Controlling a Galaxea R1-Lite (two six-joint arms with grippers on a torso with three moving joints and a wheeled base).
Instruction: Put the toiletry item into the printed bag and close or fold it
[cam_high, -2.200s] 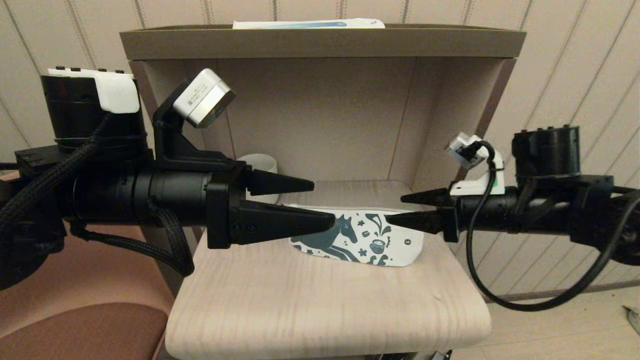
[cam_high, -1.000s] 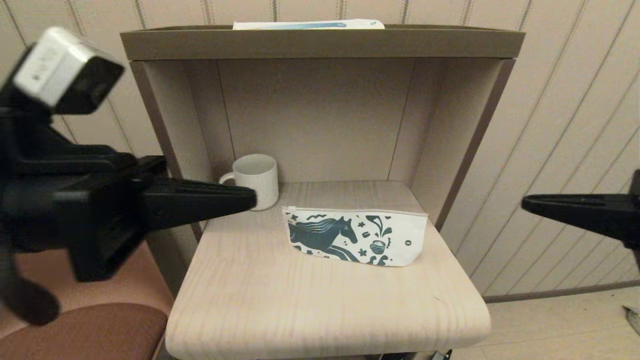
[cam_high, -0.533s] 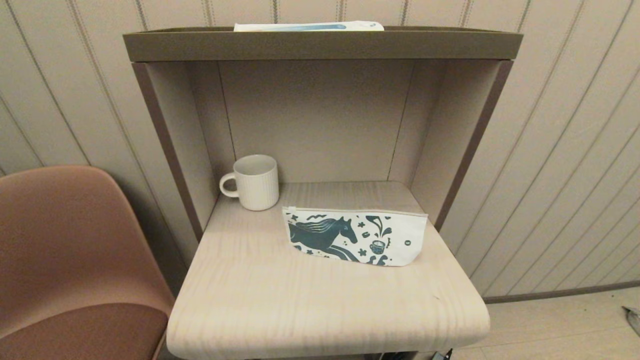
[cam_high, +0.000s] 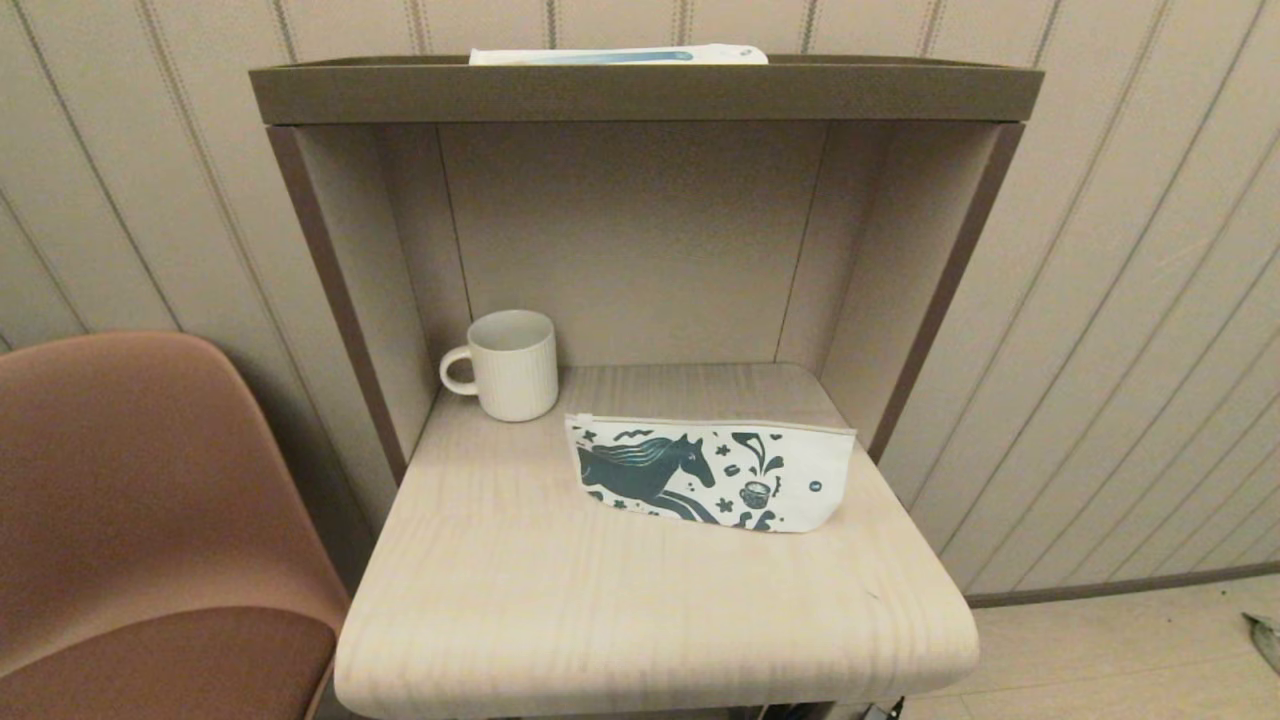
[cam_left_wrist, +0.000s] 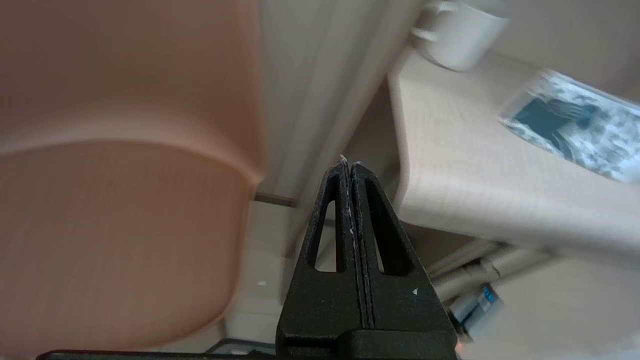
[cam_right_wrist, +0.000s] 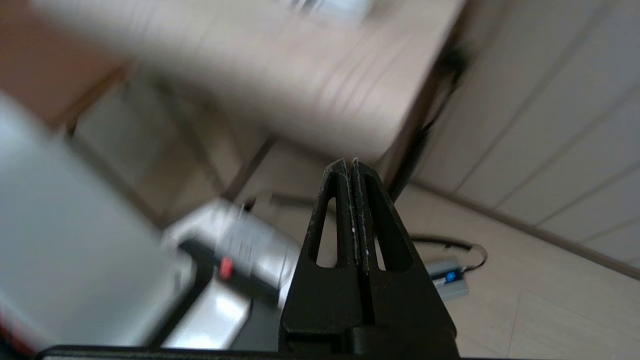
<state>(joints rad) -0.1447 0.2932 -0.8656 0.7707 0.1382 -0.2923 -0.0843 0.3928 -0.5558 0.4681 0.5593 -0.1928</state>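
Observation:
The printed bag (cam_high: 712, 475), white with a dark teal horse, lies flat on the wooden table (cam_high: 650, 620), its zip edge toward the back. It also shows blurred in the left wrist view (cam_left_wrist: 565, 125). A white and blue flat pack (cam_high: 618, 53), seemingly the toiletry item, lies on top of the shelf unit. Neither arm shows in the head view. My left gripper (cam_left_wrist: 348, 162) is shut and empty, drawn back in front of the table's left side. Shut and empty too, my right gripper (cam_right_wrist: 349, 161) hangs in front of the table's right corner, over the floor.
A white mug (cam_high: 510, 365) stands at the back left of the table, inside the brown shelf alcove (cam_high: 640, 90). A brown chair (cam_high: 150, 500) stands left of the table. A power adapter with its cable (cam_right_wrist: 447, 280) lies on the floor.
Both arms have drawn back out of the head view. The bag and mug have not moved.

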